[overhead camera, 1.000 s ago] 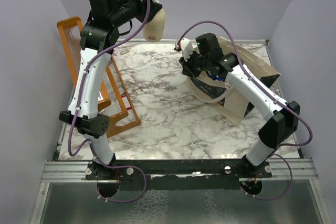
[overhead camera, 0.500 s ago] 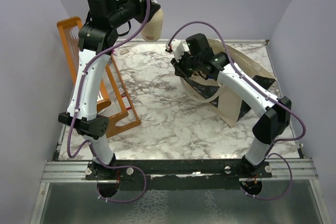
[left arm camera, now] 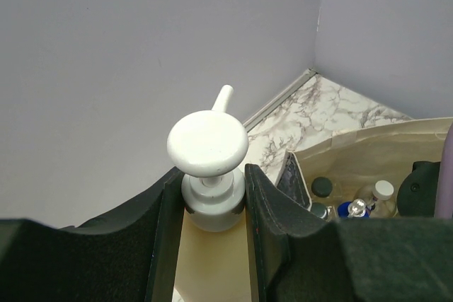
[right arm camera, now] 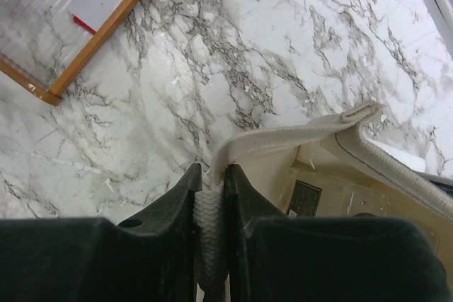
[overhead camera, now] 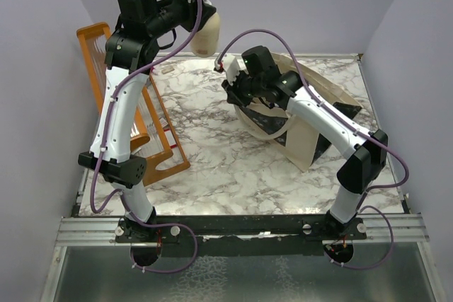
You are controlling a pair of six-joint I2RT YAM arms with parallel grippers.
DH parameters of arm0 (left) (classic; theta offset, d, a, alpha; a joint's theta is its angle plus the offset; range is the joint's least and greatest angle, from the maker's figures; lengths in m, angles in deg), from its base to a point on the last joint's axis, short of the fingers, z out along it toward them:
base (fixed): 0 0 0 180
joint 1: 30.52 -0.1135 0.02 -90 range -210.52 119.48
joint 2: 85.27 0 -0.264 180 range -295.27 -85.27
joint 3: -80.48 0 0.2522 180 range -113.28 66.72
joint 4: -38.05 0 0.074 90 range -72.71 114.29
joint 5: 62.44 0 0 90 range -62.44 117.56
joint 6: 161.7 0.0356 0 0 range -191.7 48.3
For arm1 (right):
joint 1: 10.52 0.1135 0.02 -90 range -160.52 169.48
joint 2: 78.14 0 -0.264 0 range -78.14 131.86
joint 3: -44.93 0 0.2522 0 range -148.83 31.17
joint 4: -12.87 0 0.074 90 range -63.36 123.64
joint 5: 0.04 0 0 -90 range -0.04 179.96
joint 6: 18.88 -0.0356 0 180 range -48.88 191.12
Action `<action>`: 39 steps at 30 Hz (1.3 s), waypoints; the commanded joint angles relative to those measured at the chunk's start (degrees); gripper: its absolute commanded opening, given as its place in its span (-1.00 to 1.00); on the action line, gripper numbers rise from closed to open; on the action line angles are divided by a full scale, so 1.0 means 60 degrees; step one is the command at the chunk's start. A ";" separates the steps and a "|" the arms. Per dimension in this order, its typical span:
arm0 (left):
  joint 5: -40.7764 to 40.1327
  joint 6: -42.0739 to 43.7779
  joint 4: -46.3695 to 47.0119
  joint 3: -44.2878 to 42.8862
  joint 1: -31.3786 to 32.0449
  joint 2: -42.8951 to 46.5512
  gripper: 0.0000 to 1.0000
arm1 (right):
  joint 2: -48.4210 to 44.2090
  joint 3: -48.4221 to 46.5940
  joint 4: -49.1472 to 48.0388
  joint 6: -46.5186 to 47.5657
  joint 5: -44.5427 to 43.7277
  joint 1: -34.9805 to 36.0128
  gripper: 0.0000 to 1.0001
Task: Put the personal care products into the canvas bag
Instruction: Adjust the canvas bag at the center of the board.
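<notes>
Right wrist: right gripper (right arm camera: 210, 196) jaws nearly closed, pinching the rim of the canvas bag (overhead camera: 325, 114), which lies on the counter (overhead camera: 212, 153) with its mouth held open. Left wrist: left gripper (left arm camera: 210, 203) jaws clamped around the collar of the beige pump bottle (left arm camera: 208, 148), long axis upright, high over the far counter edge. Bag mouth sits right of and below the bottle. Other bottles (left arm camera: 352, 208) already inside. Likely next: carry right, then down.
</notes>
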 commanded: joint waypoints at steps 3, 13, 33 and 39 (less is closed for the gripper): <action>0.0047 -0.0129 0.1516 -0.0545 -0.0050 0.0703 -1.00 | -0.0598 0.0081 -0.1477 0.0033 0.0109 0.0323 -0.49; 0.0709 -0.0682 0.1867 -0.0525 -0.0050 0.0542 -1.00 | -0.2285 0.1410 -0.1508 0.0853 -0.0269 0.0208 0.31; 0.1216 -0.2184 0.3009 -0.1043 0.1804 -0.0633 -1.00 | -0.6383 0.2820 0.0761 0.1867 0.4070 -0.5721 0.69; 0.1228 -0.2964 0.3790 -0.0772 0.2742 -0.1136 -1.00 | -0.7611 0.3436 0.2285 0.2894 0.4635 -0.7525 0.69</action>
